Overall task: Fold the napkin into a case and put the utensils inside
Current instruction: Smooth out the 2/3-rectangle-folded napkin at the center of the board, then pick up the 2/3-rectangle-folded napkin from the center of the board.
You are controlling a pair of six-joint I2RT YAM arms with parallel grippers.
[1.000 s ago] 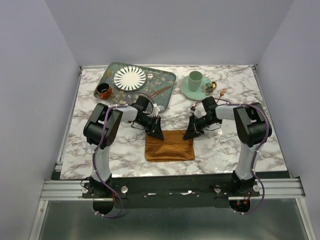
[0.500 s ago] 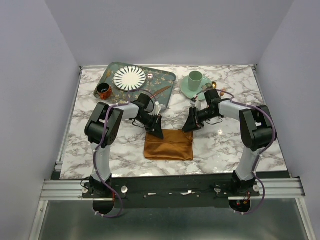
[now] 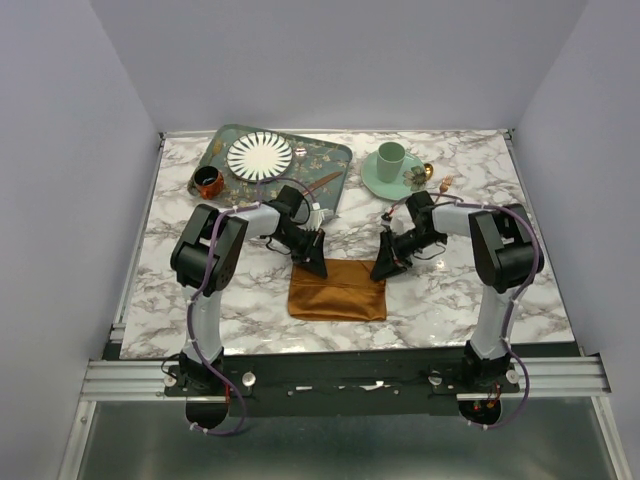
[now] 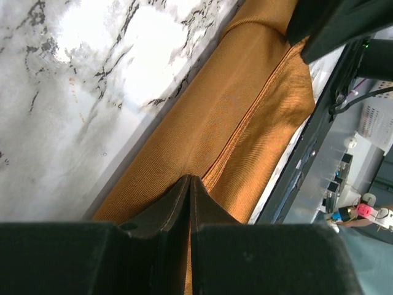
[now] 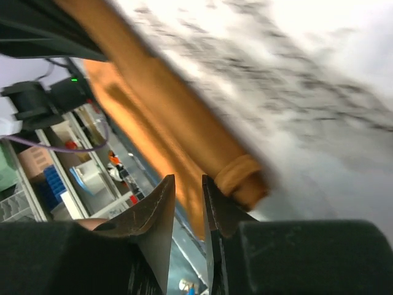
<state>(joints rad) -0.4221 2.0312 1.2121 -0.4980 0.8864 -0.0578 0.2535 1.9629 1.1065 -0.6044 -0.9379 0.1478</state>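
Left gripper: closed to a pinch on the far-left folded edge of the rust-orange napkin, which is laid as a folded rectangle on the marble surface between the arms. Right gripper: narrowly parted, nothing held, set just beside the napkin's far-right corner. Copper utensils: seen beside the green saucer, well apart from the napkin.

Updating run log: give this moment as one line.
napkin: folded | left gripper: shut on its corner | right gripper: open beside other corner
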